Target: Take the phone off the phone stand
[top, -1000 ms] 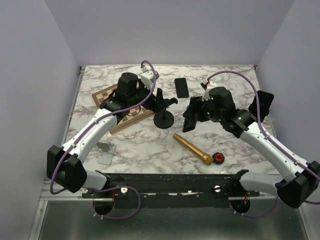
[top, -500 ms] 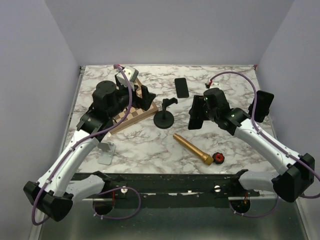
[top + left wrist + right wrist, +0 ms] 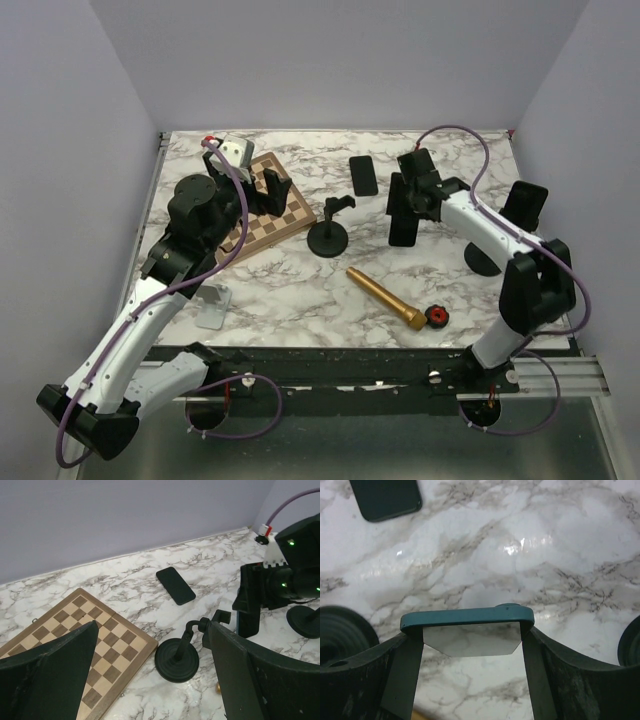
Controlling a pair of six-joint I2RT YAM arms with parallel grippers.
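Observation:
The black phone stand [image 3: 328,236] is empty: a round base with a bent arm, standing mid-table; its base [image 3: 178,661] also shows in the left wrist view. To its right my right gripper [image 3: 408,192] is shut on the phone [image 3: 402,230], which hangs upright above the marble. In the right wrist view both fingers of that gripper [image 3: 471,637] clamp the phone's teal case [image 3: 467,616] across its width. My left gripper [image 3: 255,188] is wide open over the chessboard, left of the stand, and this left gripper [image 3: 150,680] holds nothing.
A chessboard [image 3: 268,208] lies at the back left. A second phone [image 3: 363,175] lies flat behind the stand, and another phone [image 3: 526,205] sits on a stand at the right edge. A gold cylinder [image 3: 385,297], a red-black knob [image 3: 436,316] and a metal bracket [image 3: 212,306] lie near the front.
My left gripper, already wide open, drew back left over the chessboard. The right gripper carried the phone right and farther back, away from the stand.

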